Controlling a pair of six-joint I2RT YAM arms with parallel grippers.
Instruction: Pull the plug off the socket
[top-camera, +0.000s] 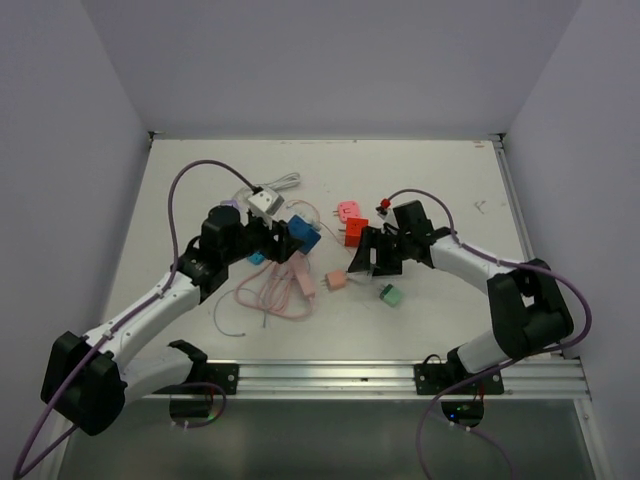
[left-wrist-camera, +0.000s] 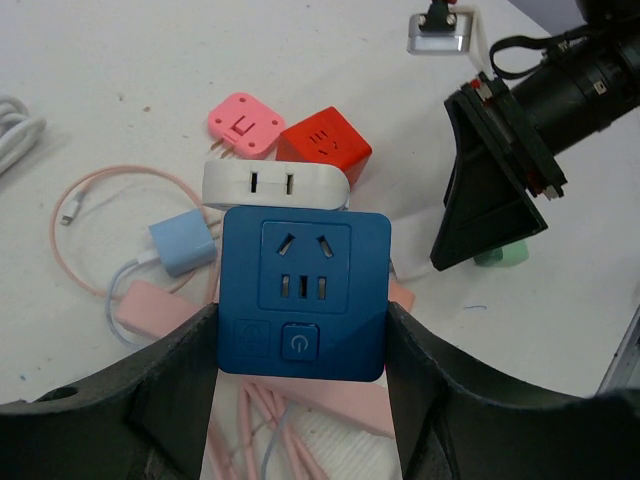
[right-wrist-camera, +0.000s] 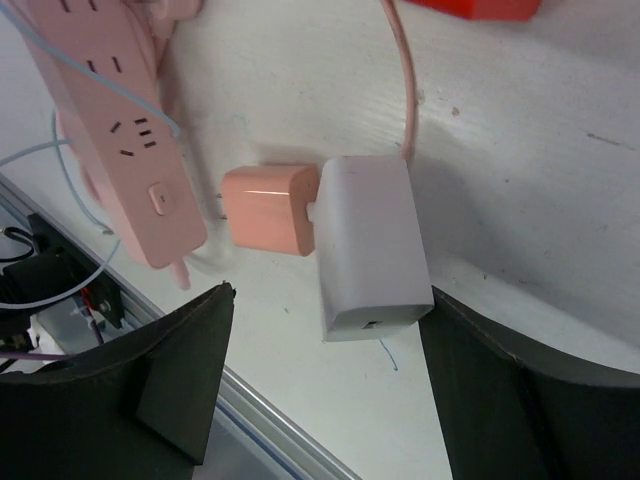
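My left gripper is clamped on the blue socket cube, one finger pressed against each of its side walls, so the cube sits square between them with its slotted face and round power button turned toward my wrist camera. Right behind the cube lies a white adapter with two slots on its edge, touching the cube's far side as far as I can tell, and beyond that a pink plug and a red cube adapter lie side by side on the white table. A light blue charger lies just left of the socket. My right gripper is released, its jaws spread wide and gripping nothing. Between them the white charger plug lies flat on the table, apart from the blue socket, its lower corner close to my one finger, though I cannot tell whether they touch. A peach plug sits against the white one's side, and a pink power strip lies just beyond it
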